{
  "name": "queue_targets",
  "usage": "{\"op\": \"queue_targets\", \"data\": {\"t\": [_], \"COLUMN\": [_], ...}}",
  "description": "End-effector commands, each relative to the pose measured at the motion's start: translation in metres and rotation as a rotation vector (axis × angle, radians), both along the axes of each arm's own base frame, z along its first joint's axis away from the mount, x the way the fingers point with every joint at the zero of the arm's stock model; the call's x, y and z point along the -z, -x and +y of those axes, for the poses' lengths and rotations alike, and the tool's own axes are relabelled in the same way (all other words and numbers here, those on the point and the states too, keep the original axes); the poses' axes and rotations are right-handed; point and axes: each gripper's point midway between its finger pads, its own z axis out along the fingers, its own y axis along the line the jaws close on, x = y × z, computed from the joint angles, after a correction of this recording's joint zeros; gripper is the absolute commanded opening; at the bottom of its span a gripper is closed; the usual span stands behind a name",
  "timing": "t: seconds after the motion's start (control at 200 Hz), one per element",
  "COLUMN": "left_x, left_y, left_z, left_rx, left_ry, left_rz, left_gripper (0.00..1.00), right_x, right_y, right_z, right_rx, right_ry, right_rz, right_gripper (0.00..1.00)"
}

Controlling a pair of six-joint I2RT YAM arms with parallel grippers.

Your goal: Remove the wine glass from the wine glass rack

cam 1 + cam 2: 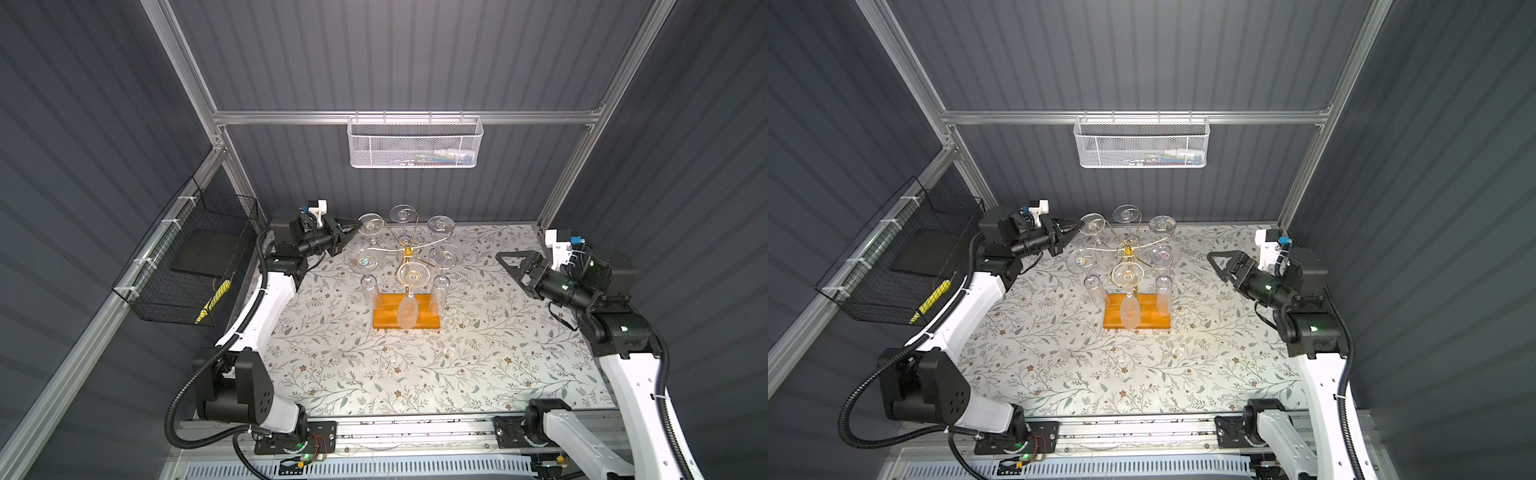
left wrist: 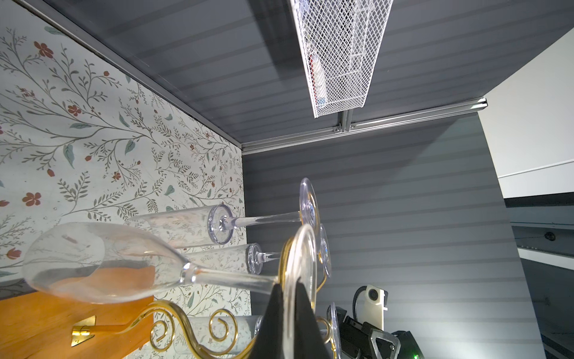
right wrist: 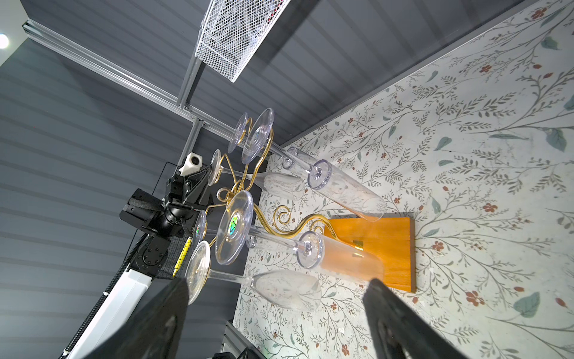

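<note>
The wine glass (image 2: 93,261) is hung upside down on a far left arm of the wine glass rack (image 1: 424,318), which is placed on the tabletop (image 1: 498,353). Its round foot is clamped by the left gripper (image 1: 354,226). The right gripper (image 1: 509,270) is spread wide, well apart from the rack.

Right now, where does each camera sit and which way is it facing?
Top views: overhead, looking down on the wine glass rack, left arm and right arm.
Left wrist: beside the rack, left gripper shut on the foot of a wine glass.
Right wrist: faces the rack, right gripper open.
Shared: rack, white mesh basket.
</note>
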Motion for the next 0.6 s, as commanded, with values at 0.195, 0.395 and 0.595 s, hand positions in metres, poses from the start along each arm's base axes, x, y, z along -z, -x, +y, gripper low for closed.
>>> {"op": "queue_targets", "data": {"t": [0.195, 0.395, 0.595], "left_x": [-0.015, -0.022, -0.028], "left_y": [0.011, 0.01, 0.008], "left_z": [0.001, 0.004, 0.005], "left_rx": [-0.017, -0.041, -0.053], "left_ry": [0.018, 0.02, 0.036], "left_rz": [-0.001, -0.01, -0.016], "left_gripper": [0.0, 0.0, 0.0], "right_x": [-0.005, -0.007, -0.009], "right_y": [0.006, 0.008, 0.009], "right_z": [0.001, 0.0, 0.0], "right_rx": [0.001, 0.004, 0.007], "right_ry": [-0.006, -0.006, -0.008], "right_rz": [-0.01, -0.014, -0.018], "right_gripper": [0.9, 0.89, 0.89]}}
